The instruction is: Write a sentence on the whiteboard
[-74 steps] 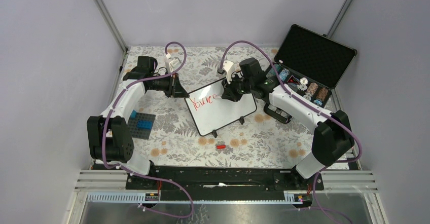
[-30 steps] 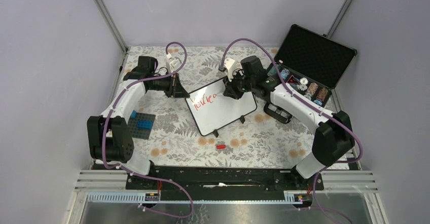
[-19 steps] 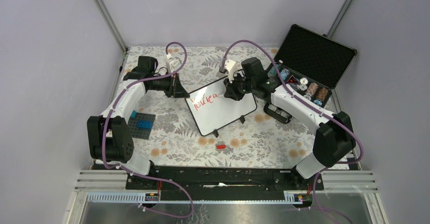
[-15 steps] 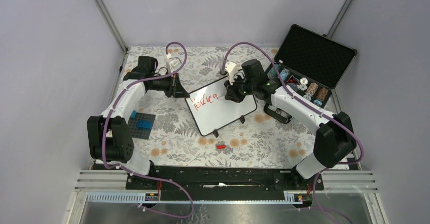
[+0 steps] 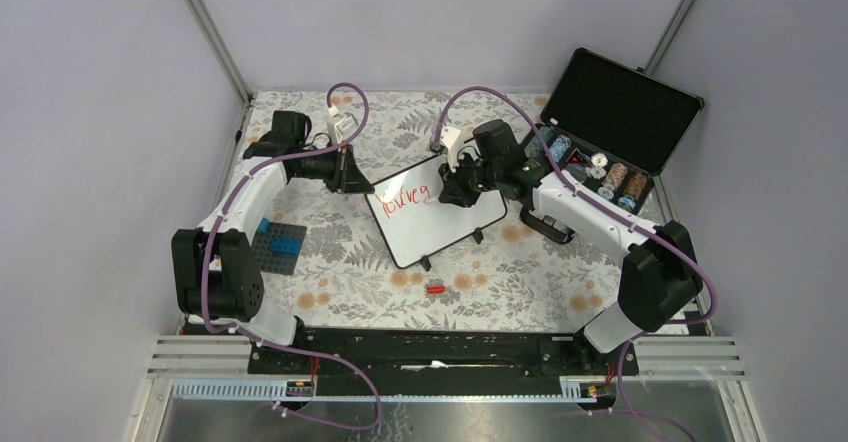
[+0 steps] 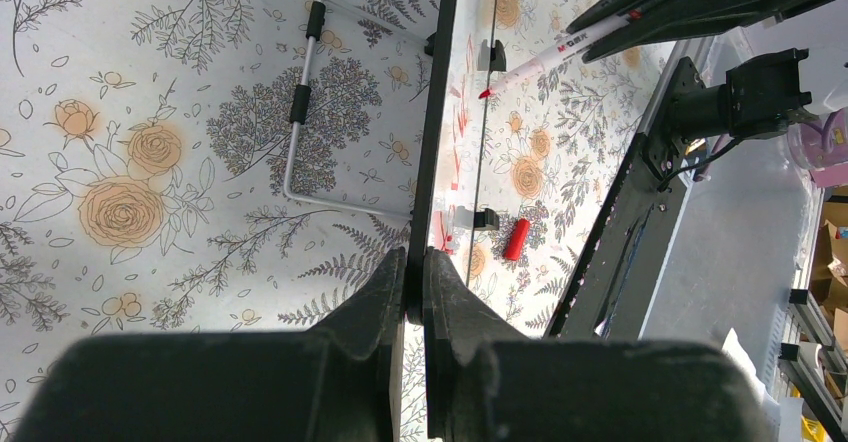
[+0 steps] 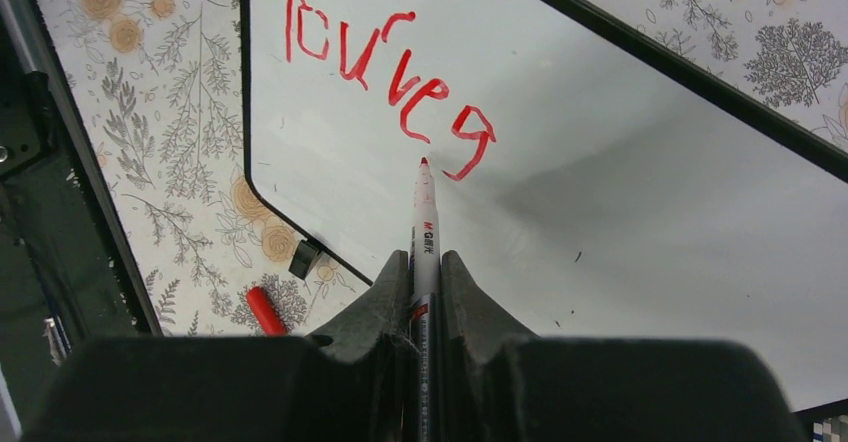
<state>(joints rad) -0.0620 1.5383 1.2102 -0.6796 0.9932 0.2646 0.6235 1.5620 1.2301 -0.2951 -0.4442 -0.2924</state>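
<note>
Here, the whiteboard (image 5: 440, 230) is seen mid-worktop (image 5: 350, 282), its left edge pinched by the left pincer (image 6: 414, 262). A red marker (image 7: 424, 212) is clamped in the right pincer (image 7: 425, 267), its tip apparently touching the board just below the unfinished red sentence (image 7: 385, 72) at the right end. A red cap (image 5: 435, 288) is seen nearer, apart from the board.
</note>
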